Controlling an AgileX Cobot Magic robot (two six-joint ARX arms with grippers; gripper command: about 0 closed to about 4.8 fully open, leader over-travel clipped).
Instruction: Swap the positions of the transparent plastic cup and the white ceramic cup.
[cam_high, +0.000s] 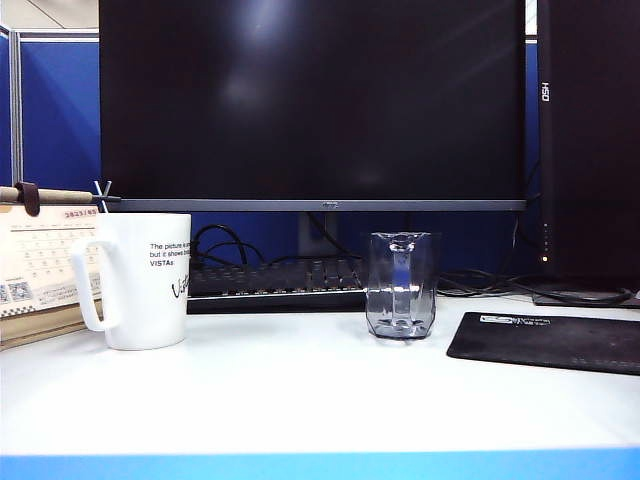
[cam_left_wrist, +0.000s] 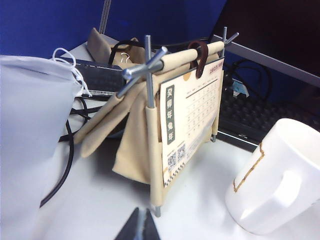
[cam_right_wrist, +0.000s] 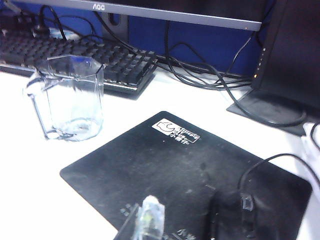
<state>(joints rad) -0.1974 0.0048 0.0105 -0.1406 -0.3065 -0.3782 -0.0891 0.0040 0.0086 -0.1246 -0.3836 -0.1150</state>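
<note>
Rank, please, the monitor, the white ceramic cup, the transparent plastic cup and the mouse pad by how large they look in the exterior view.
1. Monitor, by far the largest.
2. White ceramic cup.
3. Mouse pad, cut off by the frame edge, so its place against the white cup is unsure.
4. Transparent plastic cup, smallest.

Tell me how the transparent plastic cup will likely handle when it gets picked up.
The transparent plastic cup looks empty and thin-walled, so probably light. Its smooth faceted sides may be slippery, though flat facets and the handle could help a grip. It stands upright on a broad thick base on the white table, so a low push would likely slide rather than tip it.
</note>
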